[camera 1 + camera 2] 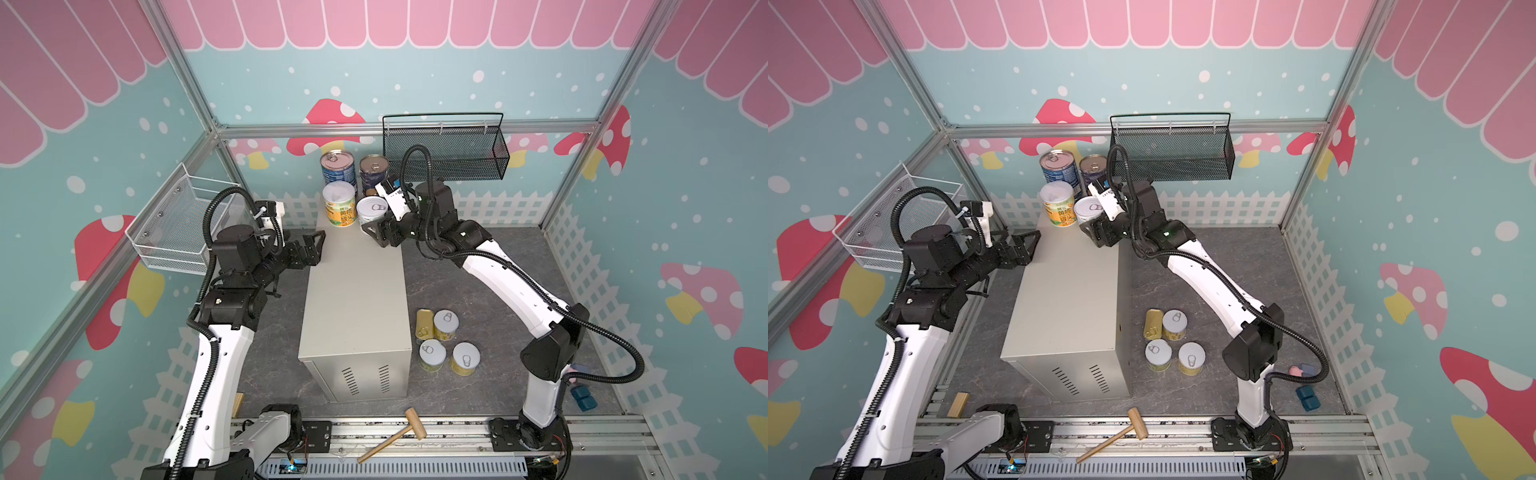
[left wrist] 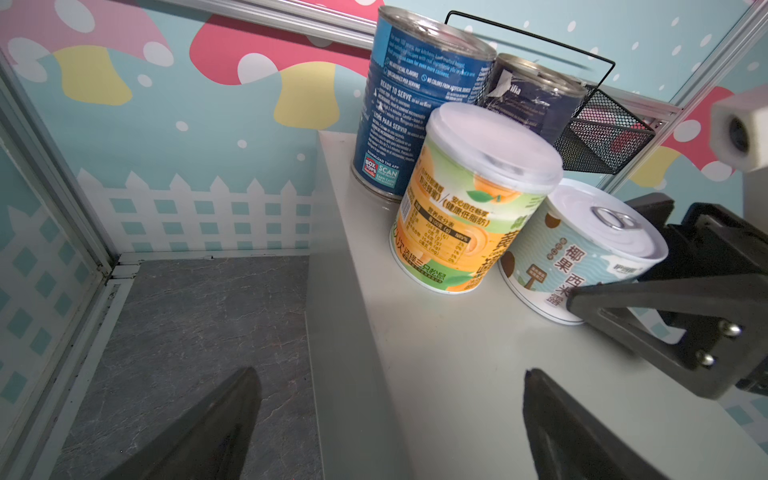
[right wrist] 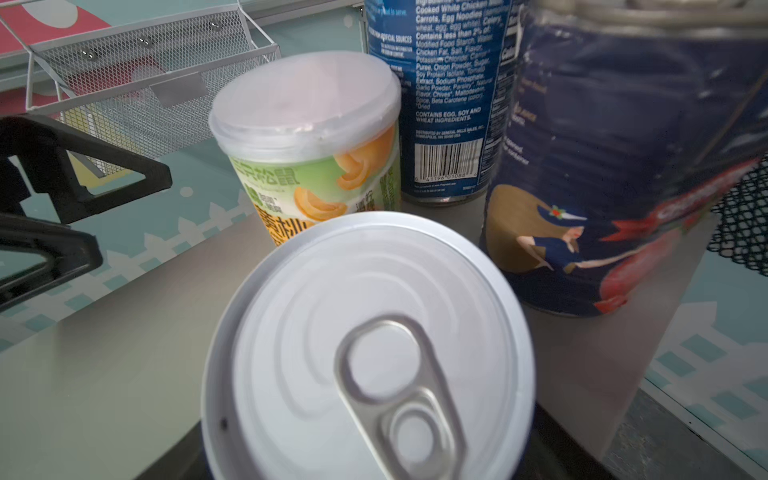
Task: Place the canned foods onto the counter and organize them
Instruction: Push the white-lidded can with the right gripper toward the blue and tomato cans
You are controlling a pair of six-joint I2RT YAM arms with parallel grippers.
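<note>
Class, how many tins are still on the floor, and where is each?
4, all right of the counter in a top view: flat gold tin, short can beside it, and nearer the front a left can and a right can. Others may be hidden.

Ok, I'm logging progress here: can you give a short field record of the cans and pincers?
on counter: blue can, navy can, peach can, pull-tab can
on floor: gold tin, three short cans
left pincer: open, empty, beside counter's edge
right pincer: straddles pull-tab can; grip unclear
</note>
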